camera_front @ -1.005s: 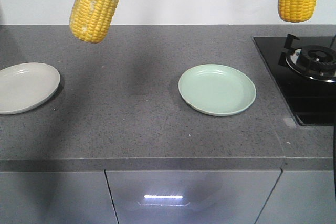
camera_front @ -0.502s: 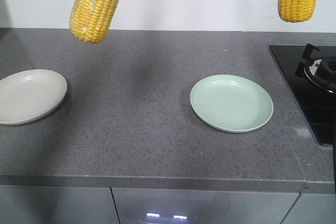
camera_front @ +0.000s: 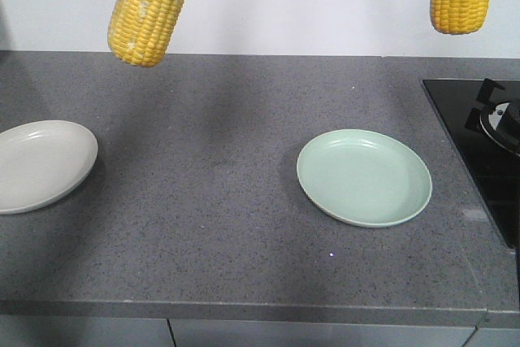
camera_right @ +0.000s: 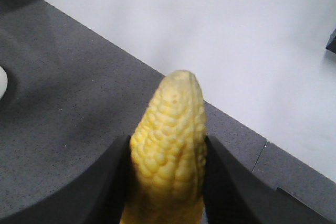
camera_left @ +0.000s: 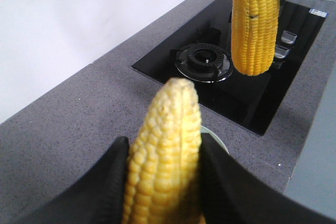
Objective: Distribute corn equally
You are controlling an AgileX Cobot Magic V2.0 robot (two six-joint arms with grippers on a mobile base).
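Left pincer (camera_left: 164, 148): clamped on the left cob (camera_left: 161, 124), one dark finger against each flank.
Right pincer (camera_right: 167, 145): gripping the right cob (camera_right: 169, 124) the same way, flank to flank.
Left cob axis: runs straight out between the fingers, its rounded free end past the fingertips. In the front view it hangs at the upper left, nearly upright with a slight lean, free end down.
Right cob axis: upright at the upper right of the front view, free end down.
Cut off: the front view's top edge crops both cobs and neither pincer shows there. In the wrist views the held ends leave the bottom edge.
Below: both cobs hang clear above the grey worktop (camera_front: 211, 201).
Plates: a pale plate (camera_front: 36, 164) at the left edge, partly cropped, and a green plate (camera_front: 364, 178) right of centre.
Hob (camera_front: 475, 144): black, at the right edge, only partly in frame.
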